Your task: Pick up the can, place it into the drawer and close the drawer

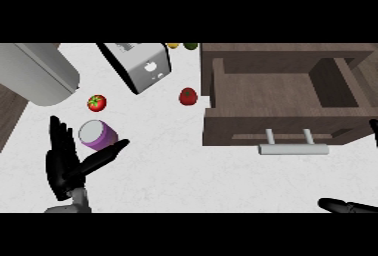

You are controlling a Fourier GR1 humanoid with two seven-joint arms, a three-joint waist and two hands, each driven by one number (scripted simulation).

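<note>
At the far left of your view a large grey cylindrical appliance [37,72] lies at the bench's [184,165] edge, out of the way of the work. Just below it, your left hand [65,162] is spread, fingers straight up and thumb angled out to the right, so the purple can [96,135] sits in the gap between thumb and fingers; the hand is not curled round it yet, and I judge this to be the set-up for a side grasp, with the can still standing on the bench. A tomato [97,103] lies just beyond the can, near enough that you should mind it when you lift. Further right a silver toaster [140,65] stands at the back, and a second red fruit, perhaps another tomato [188,96], rests just beside the drawer's left wall. The wooden drawer [280,95] is pulled wide open, its inside bare and its metal handle [292,148] facing you, ready to take the can and then be pushed shut. At the lower right only dark fingers of your right hand [347,205] show, lying straight and holding nothing.
</note>
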